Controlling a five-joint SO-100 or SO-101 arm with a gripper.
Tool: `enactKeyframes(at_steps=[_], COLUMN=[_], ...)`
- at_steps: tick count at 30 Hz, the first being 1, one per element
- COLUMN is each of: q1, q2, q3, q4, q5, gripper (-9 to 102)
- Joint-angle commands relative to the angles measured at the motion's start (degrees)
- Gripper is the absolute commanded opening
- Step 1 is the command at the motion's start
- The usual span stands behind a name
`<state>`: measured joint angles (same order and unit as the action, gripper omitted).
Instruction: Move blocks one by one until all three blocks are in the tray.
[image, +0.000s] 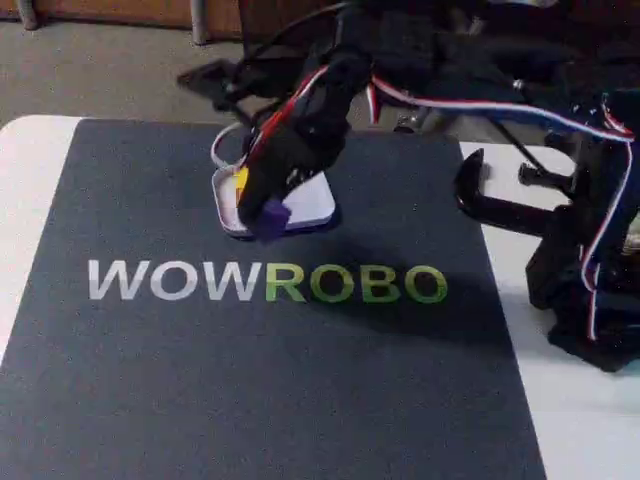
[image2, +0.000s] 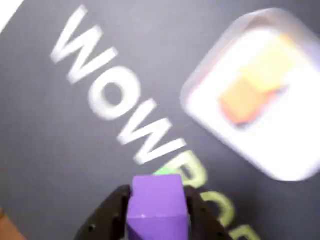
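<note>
Black plastic fingers (image2: 159, 212) clamp a small purple cube (image2: 158, 204) by its two side faces at the bottom centre of the wrist view, lifted clear of the dark grey mat (image2: 60, 165) printed with white and green lettering. At the upper right of that blurred frame sits the shallow white rounded tray (image2: 280, 150), where a yellow cube (image2: 272, 62) and an orange cube (image2: 242, 100) rest touching each other. From the fixed view, the arm reaches over the tray (image: 315, 205) near centre frame with the purple cube (image: 270, 218) at its near rim, apparently carried there as the last block to set down. The mat covers a white desk (image: 25, 150).
</note>
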<state>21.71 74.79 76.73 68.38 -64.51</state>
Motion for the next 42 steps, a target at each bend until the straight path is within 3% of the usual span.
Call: enactKeyframes(at_steps=[1, 16, 31, 42], q1=[4.2, 17.7, 17.8, 15.4], q2=[4.8, 13.4, 15.2, 20.1], q3=[0.6, 9.9, 13.3, 16.4], q4=[0.3, -0.3, -2.5, -2.2], q5=[0.2, -5.5, -7.3, -10.2], gripper=[-8, -7, 17, 19])
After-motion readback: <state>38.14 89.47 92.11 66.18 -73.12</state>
